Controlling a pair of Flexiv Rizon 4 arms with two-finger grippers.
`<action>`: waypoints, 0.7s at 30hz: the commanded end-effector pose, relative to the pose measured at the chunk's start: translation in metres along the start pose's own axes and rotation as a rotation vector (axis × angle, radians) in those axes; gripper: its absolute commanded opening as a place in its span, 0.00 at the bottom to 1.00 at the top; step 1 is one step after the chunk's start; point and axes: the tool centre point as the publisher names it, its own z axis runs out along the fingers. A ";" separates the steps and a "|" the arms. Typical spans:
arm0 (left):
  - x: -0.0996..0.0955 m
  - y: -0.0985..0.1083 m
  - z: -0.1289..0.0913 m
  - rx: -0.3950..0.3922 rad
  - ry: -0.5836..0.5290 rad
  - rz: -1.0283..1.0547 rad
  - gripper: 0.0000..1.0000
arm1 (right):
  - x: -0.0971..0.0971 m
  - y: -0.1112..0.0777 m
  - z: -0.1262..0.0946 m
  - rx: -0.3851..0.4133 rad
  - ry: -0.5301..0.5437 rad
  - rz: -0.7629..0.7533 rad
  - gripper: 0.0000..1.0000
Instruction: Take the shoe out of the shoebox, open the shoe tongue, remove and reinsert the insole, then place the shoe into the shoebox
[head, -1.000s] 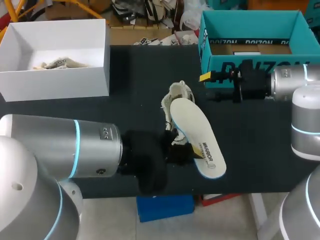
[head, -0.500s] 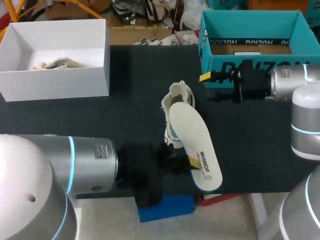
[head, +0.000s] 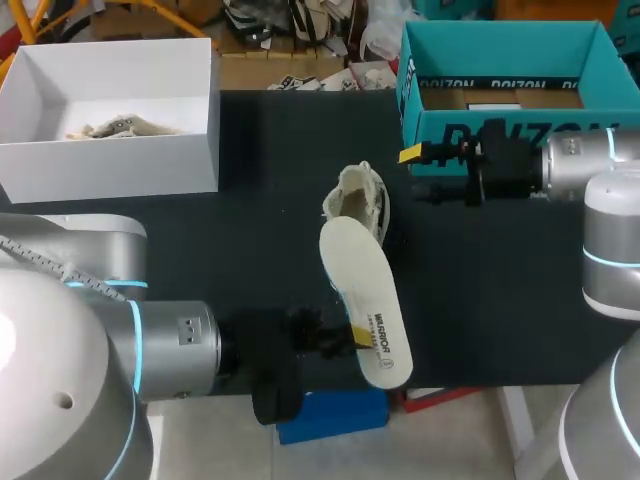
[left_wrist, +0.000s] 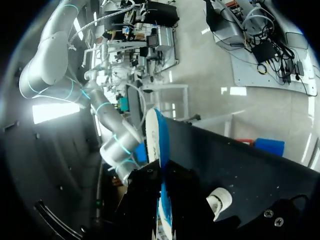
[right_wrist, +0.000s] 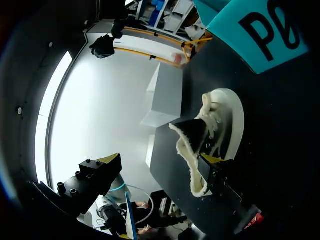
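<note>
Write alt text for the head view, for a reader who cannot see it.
The left gripper holds a white insole by one end near the black table's front edge, close to the pale shoe lying mid-table. The right gripper hangs open beside a teal shoebox at far right; a white box sits far left.

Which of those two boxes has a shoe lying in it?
The white box, at the left: a pale shoe lies inside it. The teal box shows no shoe.
</note>
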 end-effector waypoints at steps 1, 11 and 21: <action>0.014 0.009 0.005 0.011 -0.066 0.010 0.00 | 0.000 -0.001 0.002 -0.004 -0.001 0.001 1.00; 0.045 0.030 0.016 0.002 -0.067 0.047 0.00 | 0.000 -0.001 0.002 -0.004 -0.001 0.001 1.00; 0.058 0.059 0.027 -0.022 -0.031 0.023 0.00 | 0.000 -0.001 0.002 -0.004 -0.001 0.001 1.00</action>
